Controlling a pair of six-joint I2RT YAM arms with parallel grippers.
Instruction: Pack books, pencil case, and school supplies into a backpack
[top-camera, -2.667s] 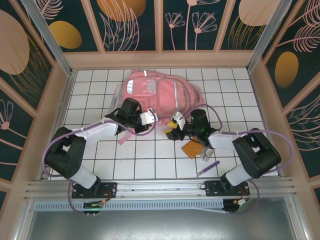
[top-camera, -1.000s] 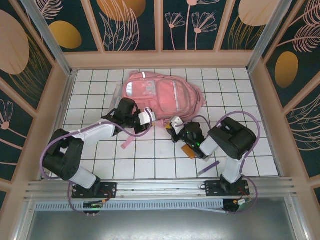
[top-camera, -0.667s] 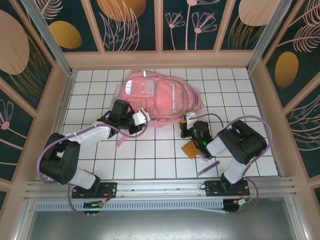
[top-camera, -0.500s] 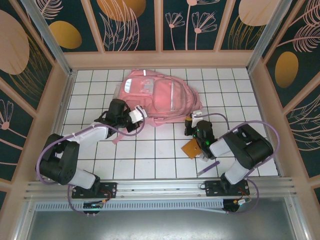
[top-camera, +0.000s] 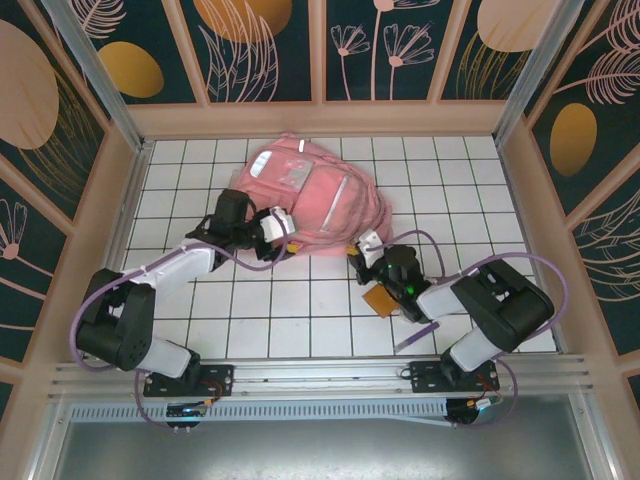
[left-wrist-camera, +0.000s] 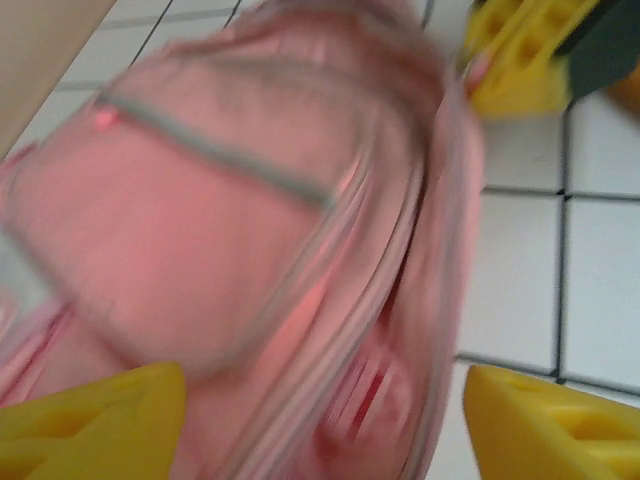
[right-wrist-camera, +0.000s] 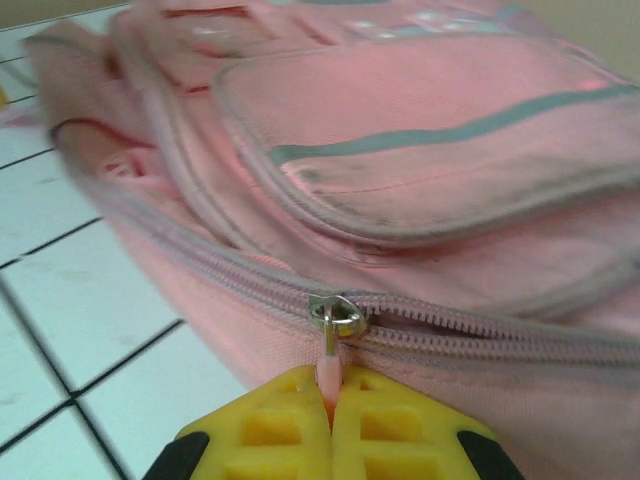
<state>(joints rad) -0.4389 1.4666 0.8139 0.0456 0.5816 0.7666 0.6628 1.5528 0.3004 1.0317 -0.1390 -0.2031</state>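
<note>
Two grippers are on the backpack (top-camera: 310, 195), which lies by the middle of the table's far edge, tilted, with its bottom end toward the near right. The table (top-camera: 470, 210) is white with a tile grid.

Right gripper (right-wrist-camera: 331, 400): jaws together, clamped on the zipper pull (right-wrist-camera: 332, 325). The pink tab is pinched between the yellow fingertips and the metal slider sits just above them on the partly open zip line. From the top camera this is at the bag's near-right corner.

Left gripper (left-wrist-camera: 320, 420): jaws wide apart. Yellow fingers (left-wrist-camera: 90, 415) sit at either side of the wrist view with pink fabric between and ahead of them. That view is blurred, so I can't tell if they touch the fabric. It's at the bag's left side.

Small orange booklet (top-camera: 381, 298) lies flat on the table, just near-side of the right gripper and apart from the bag. Purple pen (top-camera: 415, 337) lies closer to the near edge, right of centre, next to the right arm.
</note>
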